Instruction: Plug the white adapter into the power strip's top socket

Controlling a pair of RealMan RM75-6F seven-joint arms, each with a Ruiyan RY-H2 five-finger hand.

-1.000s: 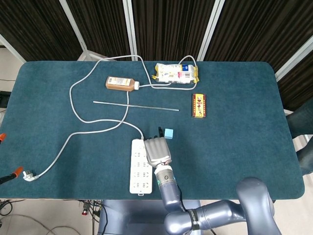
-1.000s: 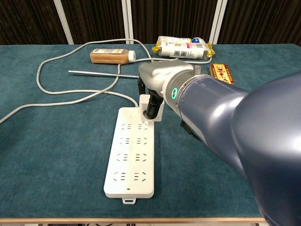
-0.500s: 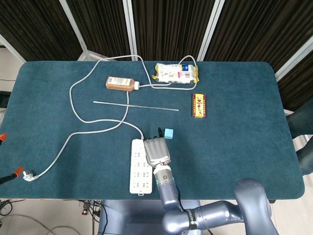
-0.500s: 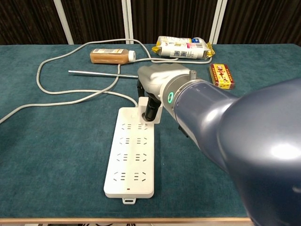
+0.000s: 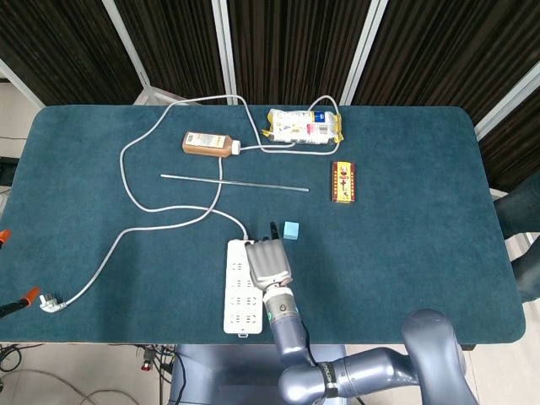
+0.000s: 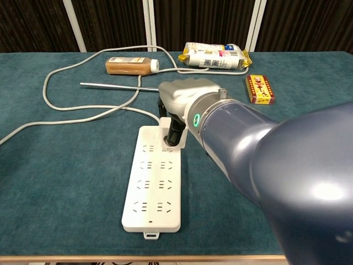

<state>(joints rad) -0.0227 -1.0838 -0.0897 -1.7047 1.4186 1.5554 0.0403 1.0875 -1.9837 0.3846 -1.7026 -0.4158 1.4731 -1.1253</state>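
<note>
One teal felt table (image 5: 405,219), dark curtains (image 5: 287,42)

Printed markings appear on the white-and-yellow snack packet (image 6: 214,56), the small red-and-yellow rectangular box (image 6: 260,89) and the label of the brown bottle with a white cap (image 6: 130,65); none is legible at this resolution in either view.

My white power strip (image 6: 153,182) lies flat on the teal cloth, its long side running away from me, rows of sockets facing up. The white adapter (image 6: 168,128) stands upright at the far, top end, pressed against the top socket on the right and mostly hidden under my fingers.
</note>
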